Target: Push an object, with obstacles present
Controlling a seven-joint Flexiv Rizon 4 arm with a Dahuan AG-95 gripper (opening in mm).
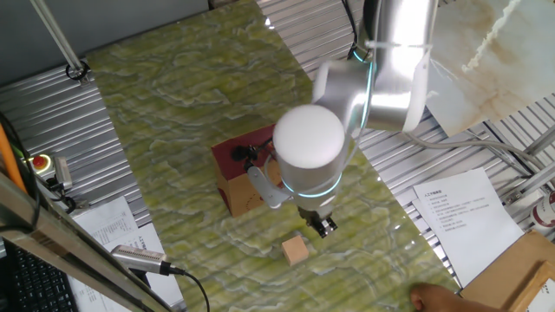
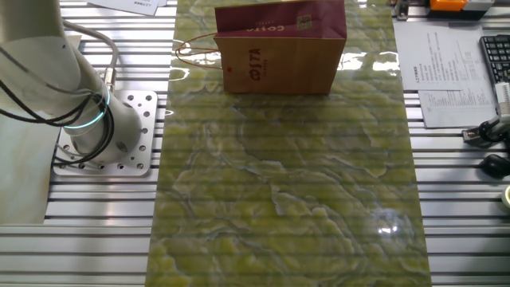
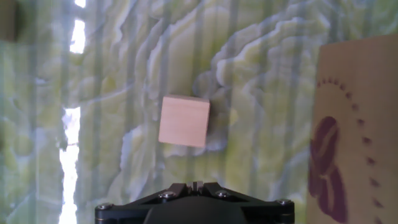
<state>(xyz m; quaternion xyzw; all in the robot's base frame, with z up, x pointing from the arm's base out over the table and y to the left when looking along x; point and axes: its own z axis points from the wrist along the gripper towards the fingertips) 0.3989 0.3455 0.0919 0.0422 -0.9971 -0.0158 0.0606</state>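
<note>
Wooden cube [image 1: 296, 250] sits on green marbled mat [image 1: 173, 104] just beside the gripper [image 1: 323, 226], its fingers seemingly together; an off-centre shove could spin it toward the paper bag [image 1: 247, 169].

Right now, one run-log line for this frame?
phase: approach | gripper: above mat, beside cube, no contact seen | cube: on mat, free | bag: lying beside arm, apart from cube | jaws: state unclear
</note>
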